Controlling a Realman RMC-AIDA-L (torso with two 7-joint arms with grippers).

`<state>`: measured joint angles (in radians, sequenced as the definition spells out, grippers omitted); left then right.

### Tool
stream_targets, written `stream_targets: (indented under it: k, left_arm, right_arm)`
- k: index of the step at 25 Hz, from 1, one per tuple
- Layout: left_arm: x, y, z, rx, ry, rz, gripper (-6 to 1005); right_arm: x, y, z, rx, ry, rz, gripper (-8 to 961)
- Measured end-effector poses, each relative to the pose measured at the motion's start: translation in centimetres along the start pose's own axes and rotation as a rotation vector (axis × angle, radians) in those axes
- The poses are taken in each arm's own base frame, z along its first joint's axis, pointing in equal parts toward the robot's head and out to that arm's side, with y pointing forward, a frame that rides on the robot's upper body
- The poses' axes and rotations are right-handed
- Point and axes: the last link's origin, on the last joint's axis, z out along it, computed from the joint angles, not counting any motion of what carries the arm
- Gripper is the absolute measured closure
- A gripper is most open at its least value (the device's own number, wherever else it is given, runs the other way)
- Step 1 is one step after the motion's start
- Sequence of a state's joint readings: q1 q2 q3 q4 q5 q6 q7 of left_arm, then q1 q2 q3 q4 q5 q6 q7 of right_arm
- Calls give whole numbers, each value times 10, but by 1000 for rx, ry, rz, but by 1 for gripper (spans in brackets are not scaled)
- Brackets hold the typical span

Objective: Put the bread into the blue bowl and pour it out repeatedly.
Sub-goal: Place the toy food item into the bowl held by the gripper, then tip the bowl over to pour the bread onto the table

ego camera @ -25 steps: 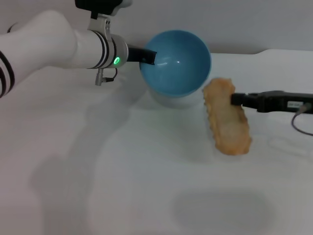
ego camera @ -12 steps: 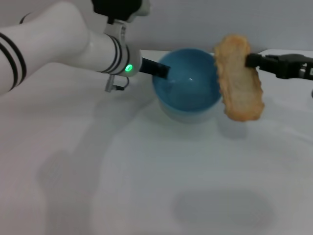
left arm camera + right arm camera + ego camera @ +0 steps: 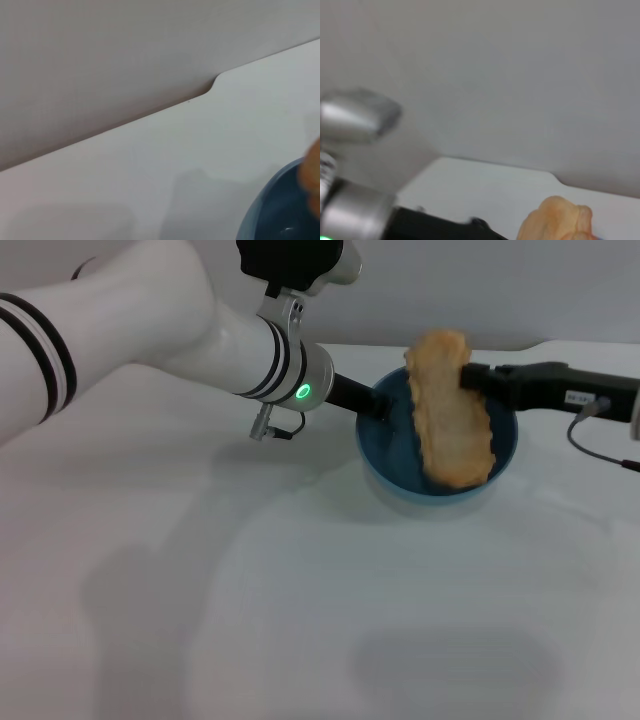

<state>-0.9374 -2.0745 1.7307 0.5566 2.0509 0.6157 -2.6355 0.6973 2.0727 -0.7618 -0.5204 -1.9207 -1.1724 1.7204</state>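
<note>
The blue bowl [image 3: 500, 455] stands on the white table at the back right in the head view. My left gripper [image 3: 375, 405] is shut on its left rim. My right gripper [image 3: 472, 380] comes in from the right and is shut on the bread [image 3: 450, 410]. The bread hangs over the bowl with its plain tan underside toward the camera and its lower end inside the bowl. The left wrist view shows a piece of the bowl's rim [image 3: 265, 210] and an edge of the bread [image 3: 315, 175]. The right wrist view shows the bread's top end [image 3: 557, 220] and the left arm [image 3: 360, 220].
The white table [image 3: 300, 620] stretches in front of the bowl. A grey wall [image 3: 100, 65] stands behind the table's back edge. A cable [image 3: 600, 440] trails from the right arm over the table at the far right.
The right gripper lifted the bread off the table and carried it left over the bowl. The left gripper moved the bowl to the right and set it upright.
</note>
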Motion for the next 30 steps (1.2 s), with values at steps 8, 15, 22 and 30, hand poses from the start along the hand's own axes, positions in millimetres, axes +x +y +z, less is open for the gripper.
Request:
stream_targets:
  k: [8,15,22,30]
  left_arm:
    - [-1,-4,-1,5,7,-14,999]
    - [-4,-7,-1,13,8,-24,999]
    - [-2,-9,-2,30,16,18,1000]
    - [32,-1,1,123,123,292,1001]
  right_arm:
    - [6,-4,9,47,32,-10,879]
    - [3,-10,0,66,8,-18,770]
    - [-9,-24,-47,132,-198,6,518]
    - [47,-58,-108,346,-290,68,419]
